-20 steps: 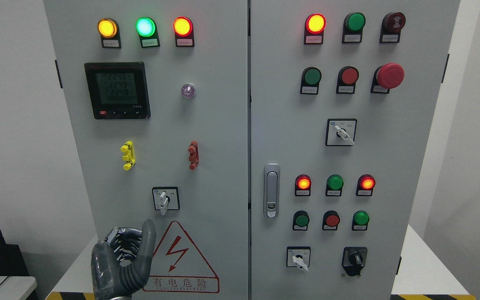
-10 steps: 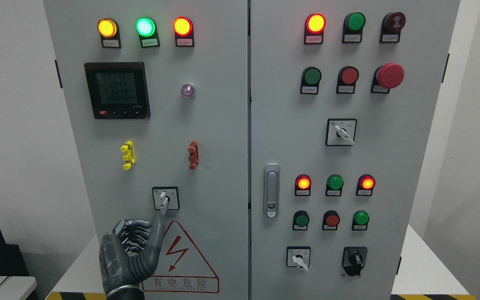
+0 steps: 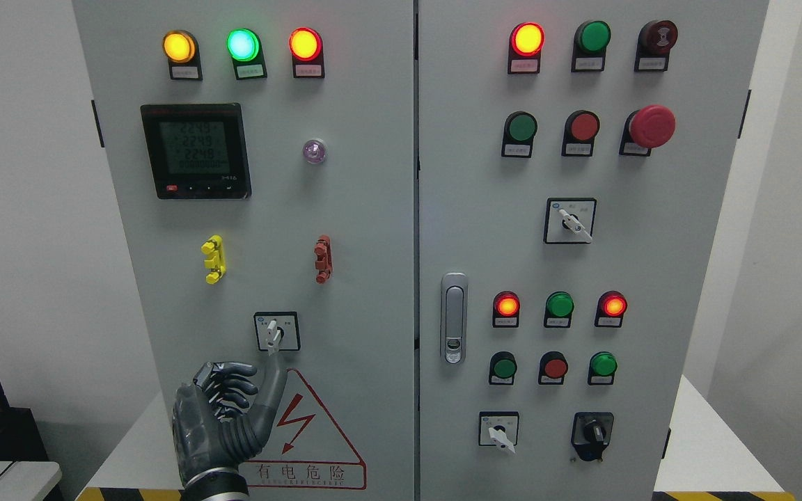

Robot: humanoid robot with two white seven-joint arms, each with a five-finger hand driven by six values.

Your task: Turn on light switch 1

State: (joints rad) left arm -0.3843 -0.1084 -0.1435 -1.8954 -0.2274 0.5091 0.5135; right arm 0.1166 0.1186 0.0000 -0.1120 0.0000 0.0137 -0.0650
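Two cabinet doors, one selector to turn, one hand in reach.

Two grey doors make up the control cabinet (image 3: 373, 209); the left door carries one meter (image 3: 195, 151), three lit lamps along the top, one yellow clip (image 3: 212, 259), one red clip (image 3: 322, 259), one warning triangle (image 3: 301, 431) and light switch 1 (image 3: 276, 332), a small rotary selector low on that door, just above the triangle. Its white lever looks rigid, light and short, likely smooth, so best pinched across the lever's flat sides and twisted, not pushed. One left hand (image 3: 223, 417) sits just below the switch, four fingers curled in holding nothing, thumb raised with its tip just beneath the lever; contact cannot be told. No right hand shows.
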